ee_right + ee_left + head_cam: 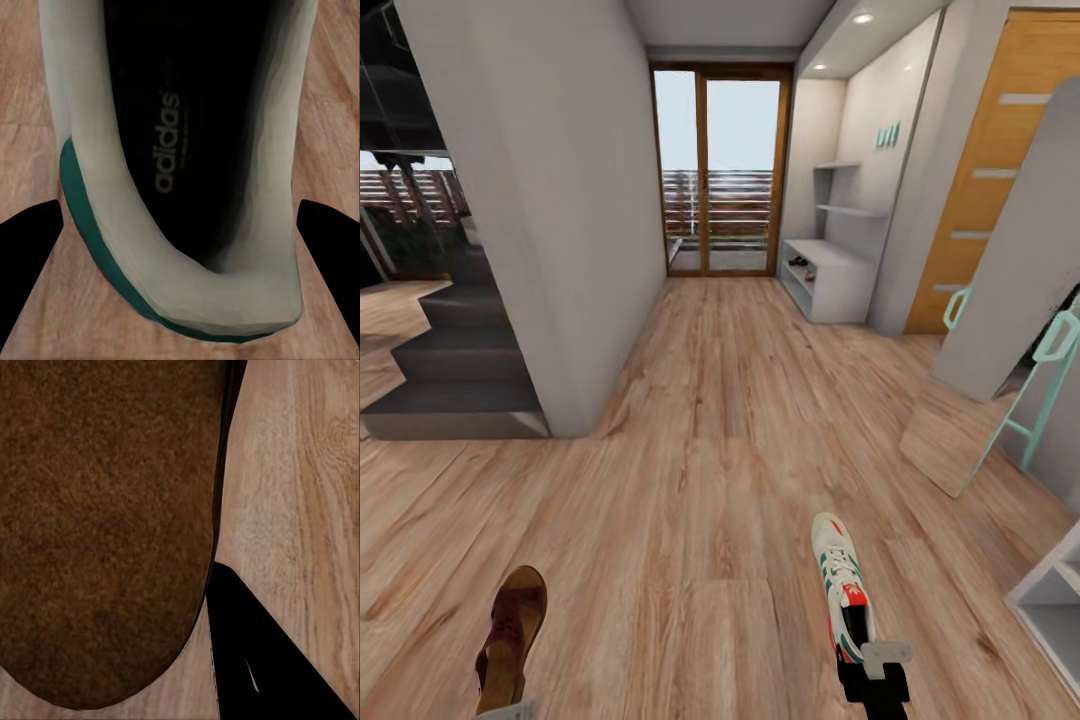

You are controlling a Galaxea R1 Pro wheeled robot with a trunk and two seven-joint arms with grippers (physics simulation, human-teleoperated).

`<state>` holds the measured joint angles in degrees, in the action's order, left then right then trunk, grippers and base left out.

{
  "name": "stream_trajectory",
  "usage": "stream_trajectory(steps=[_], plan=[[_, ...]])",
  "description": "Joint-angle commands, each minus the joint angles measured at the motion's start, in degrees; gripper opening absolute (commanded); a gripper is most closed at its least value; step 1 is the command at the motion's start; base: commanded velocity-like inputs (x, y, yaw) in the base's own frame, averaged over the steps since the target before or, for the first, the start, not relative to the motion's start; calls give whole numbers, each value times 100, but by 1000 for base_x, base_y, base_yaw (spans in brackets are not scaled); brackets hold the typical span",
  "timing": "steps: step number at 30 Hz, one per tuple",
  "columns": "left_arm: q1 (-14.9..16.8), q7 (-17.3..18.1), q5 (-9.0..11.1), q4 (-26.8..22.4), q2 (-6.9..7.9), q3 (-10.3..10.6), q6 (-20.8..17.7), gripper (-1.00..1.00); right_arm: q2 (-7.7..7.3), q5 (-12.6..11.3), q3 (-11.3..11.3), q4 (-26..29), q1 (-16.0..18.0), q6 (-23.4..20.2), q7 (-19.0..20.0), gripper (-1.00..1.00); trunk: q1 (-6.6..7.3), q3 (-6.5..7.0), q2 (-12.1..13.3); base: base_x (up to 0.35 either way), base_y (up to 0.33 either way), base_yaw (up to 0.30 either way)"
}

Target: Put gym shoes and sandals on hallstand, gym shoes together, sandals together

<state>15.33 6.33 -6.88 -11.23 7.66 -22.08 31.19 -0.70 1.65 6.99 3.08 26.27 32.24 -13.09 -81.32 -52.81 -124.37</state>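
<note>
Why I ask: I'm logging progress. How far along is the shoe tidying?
Done: two items are on the hallstand shelf, likely the other sandal and gym shoe. In hand: one sandal in the left jaws, one gym shoe in the right. Left: carrying both to the hallstand.

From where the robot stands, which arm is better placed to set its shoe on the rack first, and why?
Right, probably. The hallstand stands far ahead on the right, and the right claw holds the gym shoe on that side.

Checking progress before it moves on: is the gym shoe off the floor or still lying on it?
Off the floor: the right pincer holds the gym shoe by its heel, toe pointing ahead.
</note>
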Motion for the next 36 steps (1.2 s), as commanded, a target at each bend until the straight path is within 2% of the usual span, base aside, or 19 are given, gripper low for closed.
stream_trajectory(steps=[1,36], plan=[[5,18,-77,4,-1,-57,19,-100,0,20,48,-2,3,1,-54,-100,-2,-5,-2,338,0,0],[5,18,-79,7,-1,-59,19,-100,0,20,48,-9,2,1,-52,-100,-2,-5,-2,338,0,0]])
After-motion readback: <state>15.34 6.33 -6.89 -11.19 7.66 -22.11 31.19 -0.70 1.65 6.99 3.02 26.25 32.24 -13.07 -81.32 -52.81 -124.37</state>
